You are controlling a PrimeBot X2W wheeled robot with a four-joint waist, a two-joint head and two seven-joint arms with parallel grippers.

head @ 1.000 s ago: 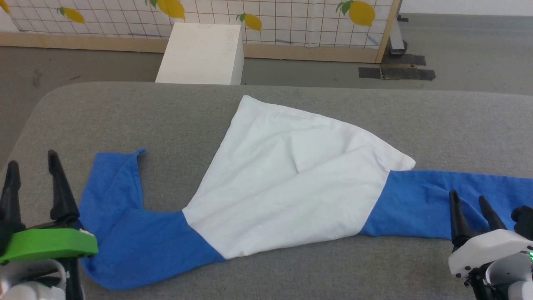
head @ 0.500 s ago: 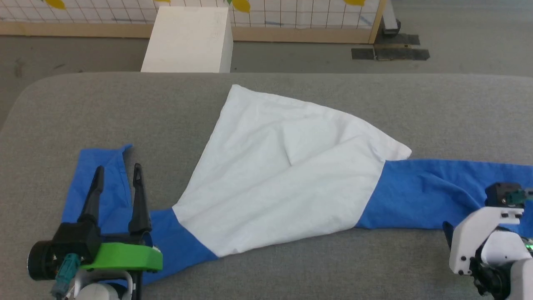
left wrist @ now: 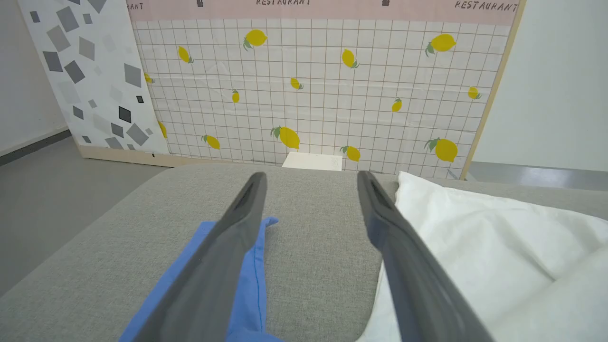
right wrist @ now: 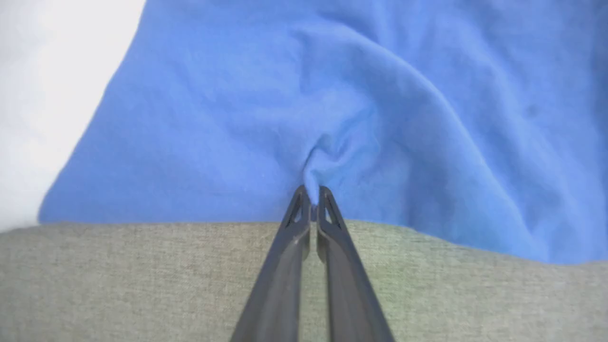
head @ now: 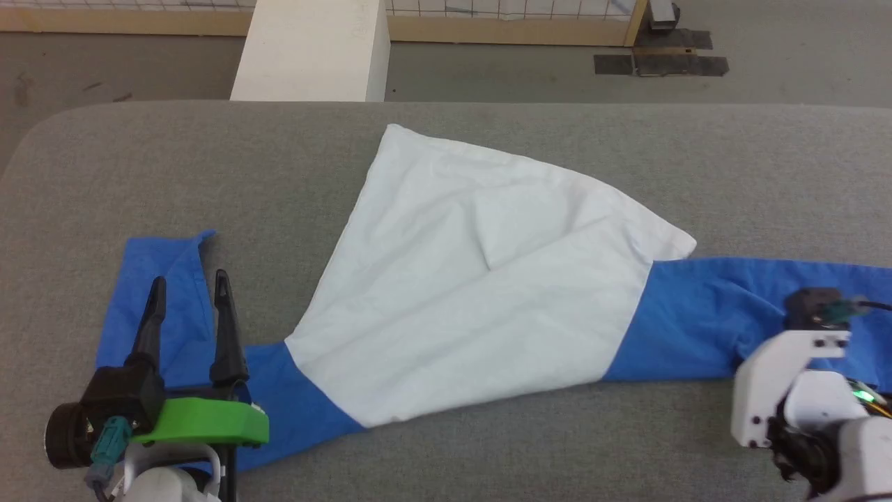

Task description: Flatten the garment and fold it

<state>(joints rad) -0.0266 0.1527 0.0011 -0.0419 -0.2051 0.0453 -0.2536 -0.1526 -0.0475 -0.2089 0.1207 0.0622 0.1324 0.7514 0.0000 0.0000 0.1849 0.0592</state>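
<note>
Head view: the garment [head: 481, 293] lies rumpled on the grey table [head: 209, 160], flattening in hand; left wrist view: the left gripper [left wrist: 311, 175] gapes empty above one blue sleeve; right wrist view: the right gripper [right wrist: 312, 192] pinches a pucker near the other sleeve's edge, likely needing an outward pull next.

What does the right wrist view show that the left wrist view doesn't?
Right wrist view: the right fingers shut, pinching a pucker of one blue sleeve just past its edge. Left wrist view: the left fingers spread open over the other blue sleeve, with a lemon-print panel and a white box beyond. Both: the shirt, by its white body, and the grey cushion under it.
</note>
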